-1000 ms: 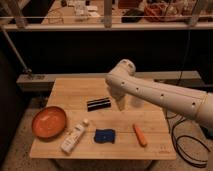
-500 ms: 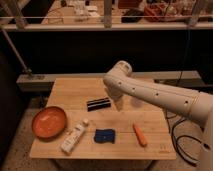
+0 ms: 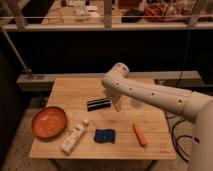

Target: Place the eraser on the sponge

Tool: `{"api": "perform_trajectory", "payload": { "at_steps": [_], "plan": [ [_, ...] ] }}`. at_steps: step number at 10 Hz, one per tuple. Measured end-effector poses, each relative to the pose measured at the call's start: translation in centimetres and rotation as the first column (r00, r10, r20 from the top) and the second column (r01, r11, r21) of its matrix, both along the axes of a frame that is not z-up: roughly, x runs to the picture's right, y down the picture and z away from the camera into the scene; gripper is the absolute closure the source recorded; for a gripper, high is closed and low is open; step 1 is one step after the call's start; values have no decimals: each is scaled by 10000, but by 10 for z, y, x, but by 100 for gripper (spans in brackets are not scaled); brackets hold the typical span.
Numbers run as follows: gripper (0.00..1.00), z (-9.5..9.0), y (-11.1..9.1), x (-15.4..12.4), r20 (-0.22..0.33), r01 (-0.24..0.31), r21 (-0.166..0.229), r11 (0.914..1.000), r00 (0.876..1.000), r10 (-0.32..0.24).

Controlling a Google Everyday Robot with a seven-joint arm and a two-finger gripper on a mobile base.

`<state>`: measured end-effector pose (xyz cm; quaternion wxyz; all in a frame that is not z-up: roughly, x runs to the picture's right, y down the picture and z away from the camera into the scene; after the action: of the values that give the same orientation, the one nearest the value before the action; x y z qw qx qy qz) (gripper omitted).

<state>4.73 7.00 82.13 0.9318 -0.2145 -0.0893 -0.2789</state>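
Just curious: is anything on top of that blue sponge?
No, the sponge is bare on top. The eraser lies on the table behind it, with the gripper by the eraser's right end. Whatever is beneath the sponge is hidden.

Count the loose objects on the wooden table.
6: orange bowl front left, white bottle beside it, blue sponge front centre, black eraser mid-table, orange stick front right, whitish thing partly behind the arm. The open gripper hangs just right of the eraser; the arm may hide more.
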Motion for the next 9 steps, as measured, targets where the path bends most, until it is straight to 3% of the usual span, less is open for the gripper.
{"api": "perform_trajectory", "payload": {
  "at_steps": [9],
  "plan": [
    [20,27,9,-12,394,640,-445,9970,9973,-623]
  ]
}}
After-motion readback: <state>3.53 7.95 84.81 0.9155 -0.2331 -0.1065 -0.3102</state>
